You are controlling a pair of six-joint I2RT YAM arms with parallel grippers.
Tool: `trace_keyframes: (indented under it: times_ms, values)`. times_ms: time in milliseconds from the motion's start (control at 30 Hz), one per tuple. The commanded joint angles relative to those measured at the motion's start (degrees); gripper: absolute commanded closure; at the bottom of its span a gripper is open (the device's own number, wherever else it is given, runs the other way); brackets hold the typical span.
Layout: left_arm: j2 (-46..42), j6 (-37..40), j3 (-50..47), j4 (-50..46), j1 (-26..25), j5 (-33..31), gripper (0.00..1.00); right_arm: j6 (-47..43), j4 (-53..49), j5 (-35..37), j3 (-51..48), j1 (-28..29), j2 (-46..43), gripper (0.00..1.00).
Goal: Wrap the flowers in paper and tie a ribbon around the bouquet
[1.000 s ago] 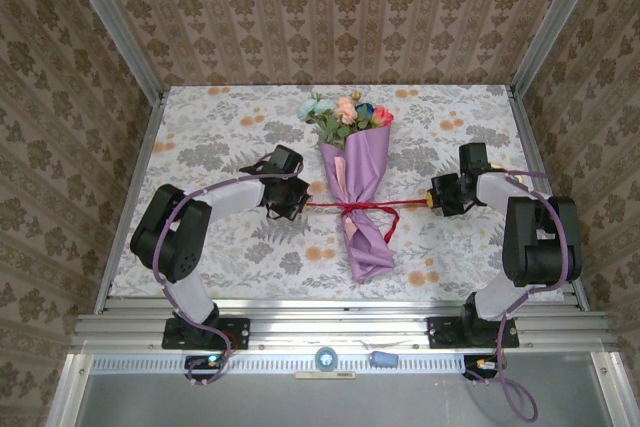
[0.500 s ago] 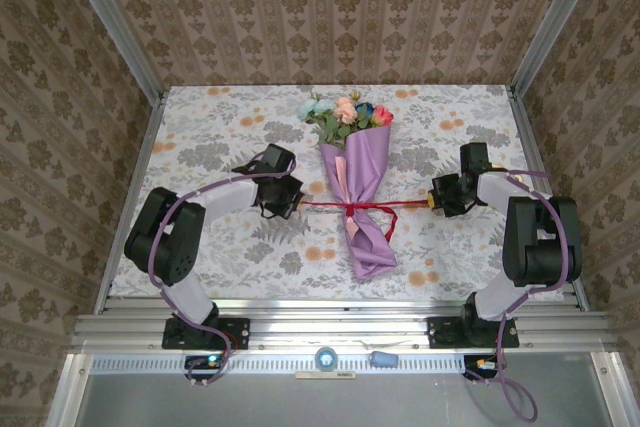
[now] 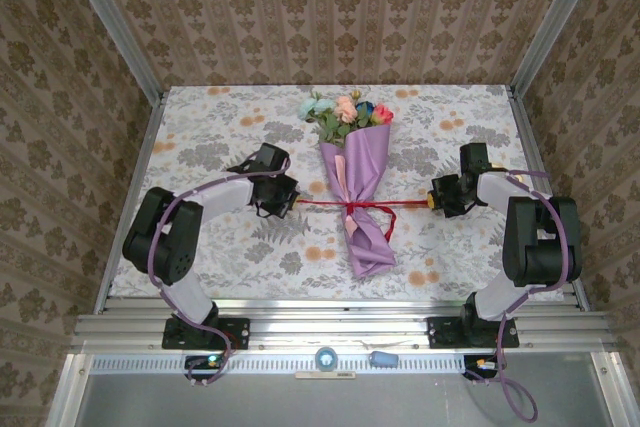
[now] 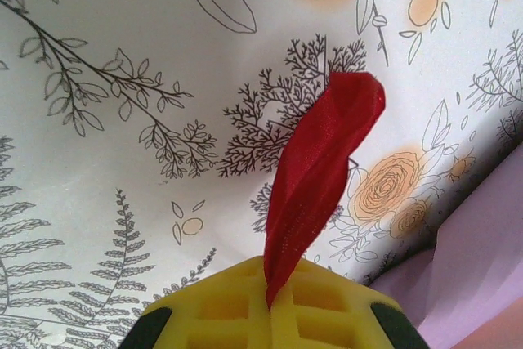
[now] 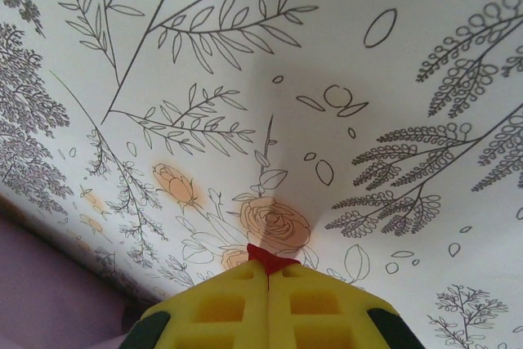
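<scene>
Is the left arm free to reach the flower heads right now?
Probably not yet: the left tool is shut on the ribbon, stretched tight to the bouquet. Nothing else stands between it and the flowers.

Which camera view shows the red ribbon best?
The top view: the ribbon runs in one tight line from the left gripper across the bouquet to the right gripper. The left wrist view shows one short red end, the right wrist view a tiny red tip.

My pads (image 4: 214, 310) are yellow, the ribbon (image 4: 323, 153) bright red. The paper (image 3: 362, 175) is lilac, pink inside; the tablecloth (image 3: 205, 127) white with grey ferns and pale orange roses.
</scene>
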Motion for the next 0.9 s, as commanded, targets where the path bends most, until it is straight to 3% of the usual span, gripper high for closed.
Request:
trace_keyframes:
  times_ms: [0, 600, 633, 700, 733, 867]
  values:
    - [-2.13, 1.72, -1.03, -2.24, 1.94, -2.74, 1.0, -0.78, -1.17, 4.3, 1.59, -1.03, 0.15, 1.0]
    - [-1.24, 5.18, 1.04, -1.68, 4.66, -1.74, 1.0, -4.67, -3.31, 4.46, 5.55, 0.5, 0.12, 1.0]
    - [-1.1, 5.87, 1.61, -2.15, 4.67, -1.64, 0.96, -5.56, -3.74, 4.18, 6.34, 0.78, 0.36, 0.97]
    - [-1.12, 7.37, 3.29, -3.83, 4.67, -1.65, 0.72, -8.07, -6.36, 4.81, 9.08, 1.87, 0.42, 0.71]
    - [-1.31, 7.95, 4.0, -4.5, 4.67, -1.62, 0.64, -9.22, -8.17, 5.67, 10.5, 2.48, 0.08, 0.63]
    - [-3.66, 11.37, 7.85, -8.66, 4.28, -2.44, 0.46, -14.14, -14.43, 10.7, 15.99, 4.97, -3.43, 0.47]
